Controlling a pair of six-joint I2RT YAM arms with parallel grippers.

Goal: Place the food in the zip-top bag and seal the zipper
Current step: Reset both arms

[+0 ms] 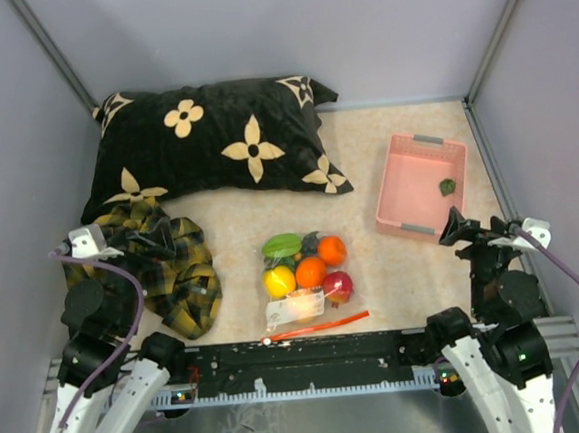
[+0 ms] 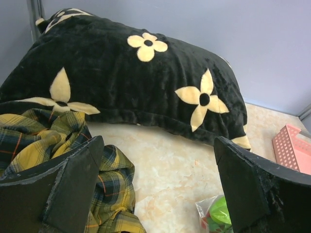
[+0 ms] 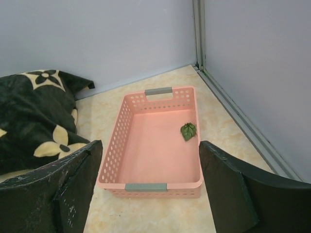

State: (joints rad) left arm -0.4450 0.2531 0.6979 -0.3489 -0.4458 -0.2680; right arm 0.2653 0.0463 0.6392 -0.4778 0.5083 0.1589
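Note:
The zip-top bag (image 1: 304,275) lies flat in the middle of the table, near the front edge. The food is bunched inside it: green pepper piece (image 1: 282,245), dark grapes (image 1: 309,240), two oranges (image 1: 331,250), lemon (image 1: 279,281) and red apple (image 1: 338,287). The red-orange zipper (image 1: 318,326) lies along the bag's near edge. My left gripper (image 1: 121,248) is open and empty above the plaid cloth, left of the bag. A corner of the bag (image 2: 214,213) shows in the left wrist view. My right gripper (image 1: 453,229) is open and empty, just in front of the pink basket.
A yellow-black plaid cloth (image 1: 173,266) is heaped at the left. A black pillow (image 1: 214,147) with cream flowers lies across the back. A pink basket (image 3: 114,145) at the right holds one small green leaf (image 3: 188,131). Grey walls close in three sides.

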